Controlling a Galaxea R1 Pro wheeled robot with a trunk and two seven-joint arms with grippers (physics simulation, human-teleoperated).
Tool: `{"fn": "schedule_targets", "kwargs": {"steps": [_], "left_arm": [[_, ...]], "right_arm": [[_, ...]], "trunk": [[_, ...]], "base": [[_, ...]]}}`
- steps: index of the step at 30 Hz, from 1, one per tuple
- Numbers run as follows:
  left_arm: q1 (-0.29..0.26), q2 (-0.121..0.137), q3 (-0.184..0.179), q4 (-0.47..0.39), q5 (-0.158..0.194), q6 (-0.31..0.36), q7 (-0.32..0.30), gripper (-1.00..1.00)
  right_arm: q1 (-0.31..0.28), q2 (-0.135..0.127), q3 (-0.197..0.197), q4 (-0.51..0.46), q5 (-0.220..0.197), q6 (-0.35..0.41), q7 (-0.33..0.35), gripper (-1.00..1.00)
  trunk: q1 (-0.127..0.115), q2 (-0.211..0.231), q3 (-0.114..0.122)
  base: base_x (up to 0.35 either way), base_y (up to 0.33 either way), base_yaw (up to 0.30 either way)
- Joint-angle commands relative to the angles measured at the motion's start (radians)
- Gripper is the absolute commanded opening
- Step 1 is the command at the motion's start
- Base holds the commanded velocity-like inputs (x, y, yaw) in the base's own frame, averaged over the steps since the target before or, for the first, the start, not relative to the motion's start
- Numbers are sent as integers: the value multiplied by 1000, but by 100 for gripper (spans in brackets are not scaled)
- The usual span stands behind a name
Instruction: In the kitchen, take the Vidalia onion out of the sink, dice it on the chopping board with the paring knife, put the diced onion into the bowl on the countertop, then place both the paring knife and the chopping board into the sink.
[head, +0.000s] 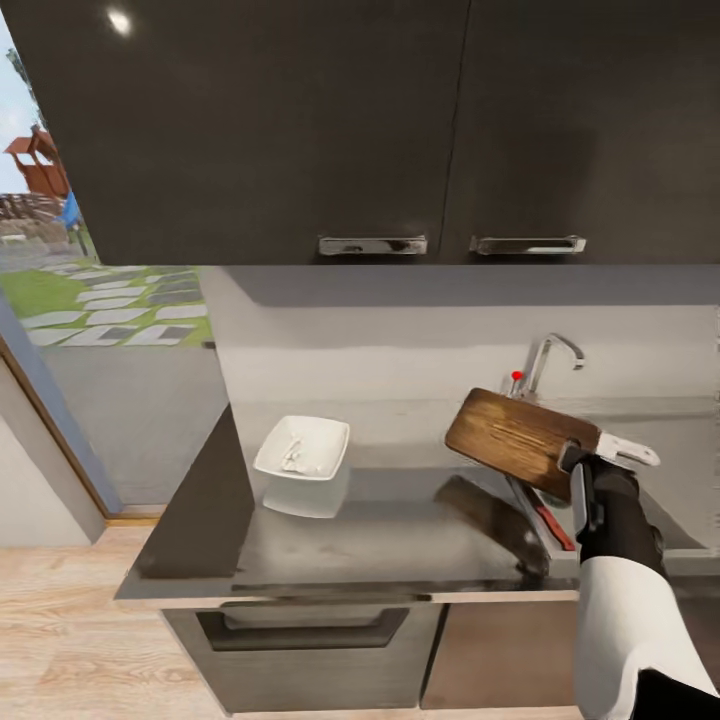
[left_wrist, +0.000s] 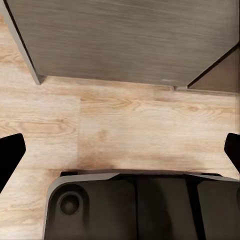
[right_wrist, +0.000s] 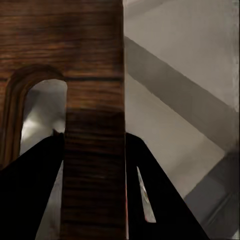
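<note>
Over sink (head: 640, 540), chopping board (head: 520, 438) held tilted, clear of countertop (head: 400, 540), handle end clamped by right gripper (head: 583, 458) for lowering into basin. Paring knife (head: 545, 520) already at basin's left edge. Bowl (head: 302, 452) near countertop's left end. Left gripper (left_wrist: 120, 150) fingers spread, empty.

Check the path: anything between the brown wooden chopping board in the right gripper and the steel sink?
Nothing visible blocks it. The right gripper holds the brown wooden chopping board tilted in the air above the grey steel sink. The red-handled paring knife lies below the board, so the board may land on it.
</note>
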Motion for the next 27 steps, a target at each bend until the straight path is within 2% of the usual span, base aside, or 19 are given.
{"fn": "schedule_targets", "kwargs": {"steps": [1, 3, 6, 10, 12, 15, 17, 18, 20, 22, 24, 27], "left_arm": [[0, -2, 5, -2, -6, -2, -7, 100], [0, -2, 5, -2, -6, -2, -7, 100], [0, -2, 5, -2, -6, -2, -7, 100], [0, -2, 4, -1, -6, -2, -7, 100], [0, -2, 4, 0, -6, -2, -7, 100], [0, -2, 4, -1, -6, -2, -7, 100], [0, -2, 4, -1, -6, -2, -7, 100], [0, -2, 4, -1, -6, -2, -7, 100], [0, -2, 4, -2, -6, -2, -7, 100], [0, -2, 4, -2, -6, -2, -7, 100], [0, -2, 4, -2, -6, -2, -7, 100], [0, -2, 4, -5, -6, -2, -8, 100]], "right_arm": [[-1, 3, -8, 19, -47, -24, -50, -100], [-1, 6, -12, 34, -118, -45, -115, -100], [-1, 7, -13, 40, -168, -53, -149, -100], [-1, 9, -15, 43, -181, -68, -158, -100], [-1, 25, -16, 47, -181, -93, -165, -100], [-1, 50, -18, 83, -182, -161, -242, -100], [-1, 55, -18, 121, -197, -223, -297, -100], [-1, 56, -18, 133, -216, -240, -315, -100], [-1, 64, -17, 151, -304, -262, -366, -100], [-1, 82, -15, 155, -362, -267, -396, -100], [-1, 96, -14, 157, -385, -269, -413, -100], [-1, 126, -14, 160, -392, -270, -427, -100]], "trunk": [[1, -2, -2], [1, -2, -2], [1, -2, -2], [1, -2, -2], [1, -2, -2], [1, -2, -2], [1, -2, -2], [1, -2, -2], [1, -2, -2], [1, -2, -2], [1, -2, -2], [1, -2, -2]], "base": [[0, -320, 0], [0, -320, 0], [0, -320, 0], [0, -320, 0], [0, -320, 0], [0, -319, 0], [0, -287, 0], [0, -223, 0], [0, -149, 0], [0, -101, 0], [0, -82, 0], [0, -35, 0]]}}
